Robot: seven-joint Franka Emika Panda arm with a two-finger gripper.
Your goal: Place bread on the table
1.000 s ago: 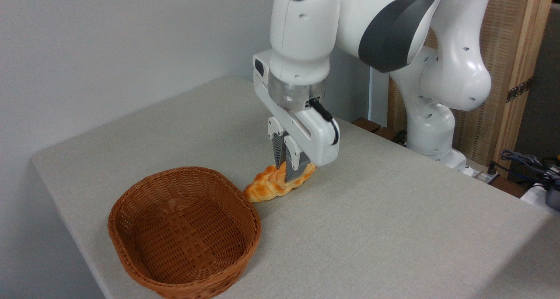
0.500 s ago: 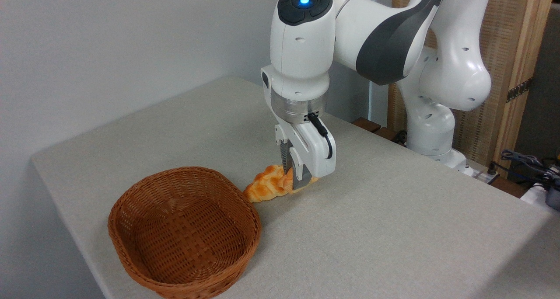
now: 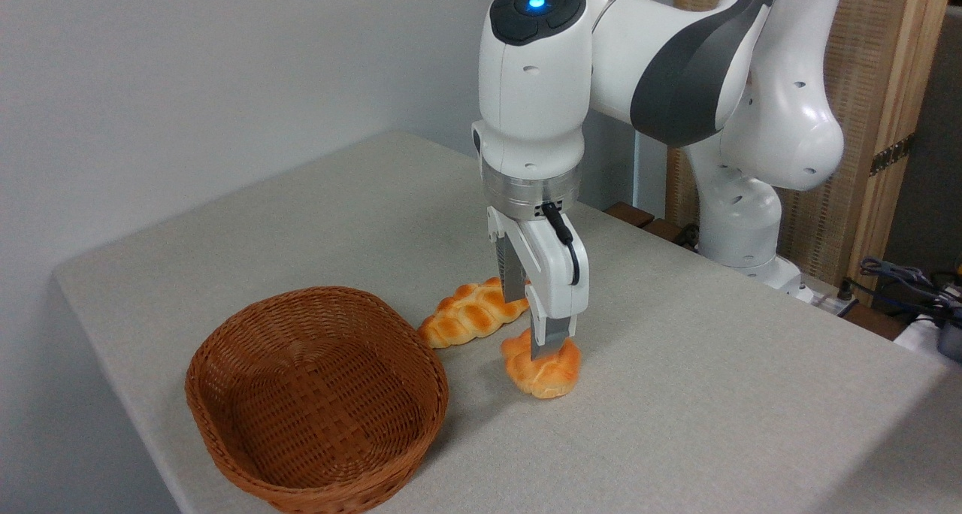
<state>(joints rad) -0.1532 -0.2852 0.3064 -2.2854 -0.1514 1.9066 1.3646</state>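
Note:
The bread, a small round golden-orange bun, rests on the grey-beige table just right of the basket. My gripper points straight down right over it, with its two fingers spread apart. The nearer finger overlaps the bun's top in this view, and the farther finger stands behind it, near the loaf's end. Nothing looks squeezed between the fingers.
A long braided loaf lies on the cloth just behind and left of the bun. A brown wicker basket, with nothing in it, sits at the front left near the table edge. Cables and a wooden panel are off the table at the right.
The gripper was shut beside the braided loaf. It has since turned, moved right and toward the camera, and spread its fingers. The bun now lies in the open on the cloth.

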